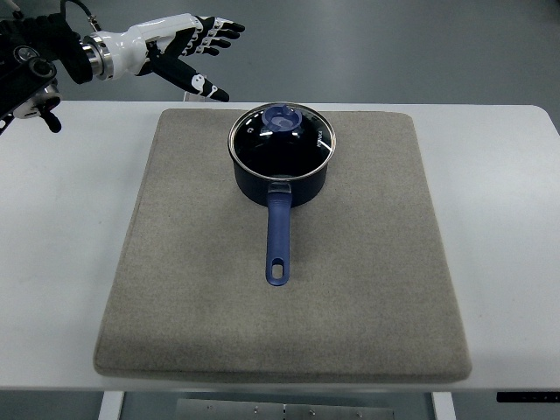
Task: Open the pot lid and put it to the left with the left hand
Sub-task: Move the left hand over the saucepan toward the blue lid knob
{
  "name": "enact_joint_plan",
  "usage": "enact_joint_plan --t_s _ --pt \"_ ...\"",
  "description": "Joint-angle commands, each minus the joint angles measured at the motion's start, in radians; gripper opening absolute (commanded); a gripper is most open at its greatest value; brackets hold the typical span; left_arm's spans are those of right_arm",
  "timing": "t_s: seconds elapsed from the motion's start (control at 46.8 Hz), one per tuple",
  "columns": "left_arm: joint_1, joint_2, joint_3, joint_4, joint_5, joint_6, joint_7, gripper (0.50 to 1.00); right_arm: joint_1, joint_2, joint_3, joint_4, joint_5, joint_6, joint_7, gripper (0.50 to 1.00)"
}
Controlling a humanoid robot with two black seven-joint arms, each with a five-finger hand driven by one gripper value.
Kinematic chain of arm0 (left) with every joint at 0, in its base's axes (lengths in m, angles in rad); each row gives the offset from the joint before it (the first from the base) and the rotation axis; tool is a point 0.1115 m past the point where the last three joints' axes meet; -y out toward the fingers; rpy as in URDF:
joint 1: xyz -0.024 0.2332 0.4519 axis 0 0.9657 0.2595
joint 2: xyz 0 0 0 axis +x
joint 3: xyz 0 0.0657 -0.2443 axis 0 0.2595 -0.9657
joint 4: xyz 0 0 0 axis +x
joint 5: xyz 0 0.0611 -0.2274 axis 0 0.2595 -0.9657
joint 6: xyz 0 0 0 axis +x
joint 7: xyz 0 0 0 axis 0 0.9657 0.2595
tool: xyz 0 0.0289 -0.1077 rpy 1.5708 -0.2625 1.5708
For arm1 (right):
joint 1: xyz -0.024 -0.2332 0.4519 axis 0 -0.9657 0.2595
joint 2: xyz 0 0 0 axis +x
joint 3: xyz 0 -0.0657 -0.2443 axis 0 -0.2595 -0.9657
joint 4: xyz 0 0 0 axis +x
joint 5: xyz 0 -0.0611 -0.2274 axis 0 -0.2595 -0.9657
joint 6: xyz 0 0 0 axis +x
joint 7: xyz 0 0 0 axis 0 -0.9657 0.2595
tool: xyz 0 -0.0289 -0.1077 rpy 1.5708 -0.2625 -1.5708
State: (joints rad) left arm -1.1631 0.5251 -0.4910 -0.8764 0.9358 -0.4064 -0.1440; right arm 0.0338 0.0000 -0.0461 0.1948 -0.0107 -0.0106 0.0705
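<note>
A dark blue pot (282, 179) stands on the far middle of a grey mat (367, 289), its long blue handle (278, 241) pointing toward the near edge. A glass lid (282, 140) with a steel rim and a blue knob (283, 118) sits closed on the pot. My left hand (203, 48) hovers high at the far left, beyond the mat's far-left corner, fingers spread and holding nothing. It is well apart from the lid, to the left of it and farther back.
The mat lies on a white table (61, 245), with bare table surface on both sides of it. Bare mat extends left, right and in front of the pot. Grey floor lies beyond the table's far edge.
</note>
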Motion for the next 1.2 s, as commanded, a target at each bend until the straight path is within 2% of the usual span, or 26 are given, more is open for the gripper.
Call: enact_joint_plan --t_s 0.0,0.128,0.278,0.427,0.662,0.962,1.175 --pt "-0.003 0.001 0.000 -0.038 0.073 -0.005 0.004 0.990 0.000 0.000 0.000 0.000 0.000 0.000 0.000 0.917" --pt "-0.010 0.027 0.000 -0.111 0.185 -0.006 0.009 0.990 0.000 0.000 0.000 0.000 0.000 0.000 0.000 0.917" --pt "-0.032 0.018 0.000 -0.147 0.305 -0.006 0.008 0.990 0.000 0.000 0.000 0.000 0.000 0.000 0.000 0.917" --pt "-0.056 0.003 0.003 -0.148 0.392 -0.009 0.012 0.990 0.000 0.000 0.000 0.000 0.000 0.000 0.000 0.917" --pt "-0.122 -0.092 0.080 -0.107 0.580 -0.009 0.014 0.990 0.000 0.000 0.000 0.000 0.000 0.000 0.000 0.917" --pt "-0.230 -0.139 0.213 -0.089 0.587 -0.026 0.014 0.990 0.000 0.000 0.000 0.000 0.000 0.000 0.000 0.917" --pt "-0.245 -0.175 0.241 -0.085 0.590 -0.035 0.035 0.988 0.000 0.000 0.000 0.000 0.000 0.000 0.000 0.917"
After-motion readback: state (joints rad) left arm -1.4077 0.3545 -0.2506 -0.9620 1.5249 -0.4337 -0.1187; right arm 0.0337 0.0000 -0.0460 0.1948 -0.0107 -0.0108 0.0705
